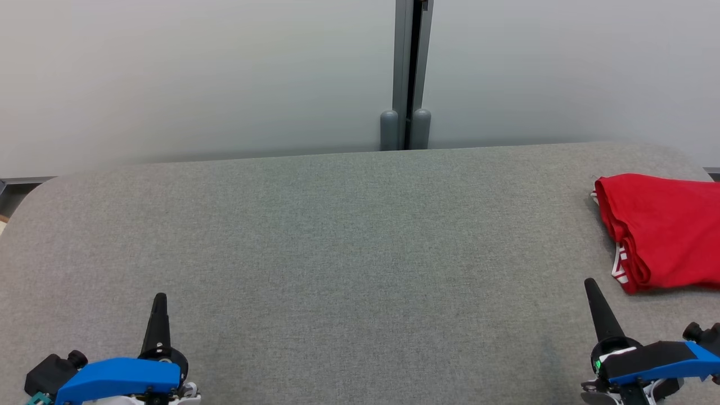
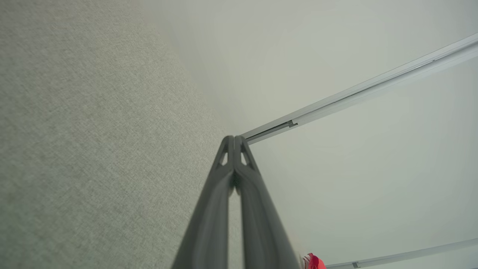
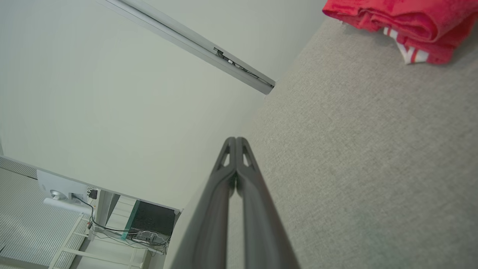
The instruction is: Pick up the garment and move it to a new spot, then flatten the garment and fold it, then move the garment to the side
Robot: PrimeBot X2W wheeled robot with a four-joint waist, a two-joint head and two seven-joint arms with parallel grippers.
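Red folded cloth garment (image 1: 664,230) w/ white trim, far right of frame on grey fabric tabletop (image 1: 337,253). Left gripper (image 1: 160,298), right gripper (image 1: 590,284): fingers pressed together, empty, btm corners.

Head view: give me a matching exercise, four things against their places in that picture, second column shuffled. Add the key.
Things:
1. red garment
2. left gripper
3. right gripper
4. grey partition post

Places:
A. lower right corner, fingers shut
B. top centre, upright
C. right edge, lying folded
D. lower left corner, fingers shut

Pairs: 1-C, 2-D, 3-A, 4-B
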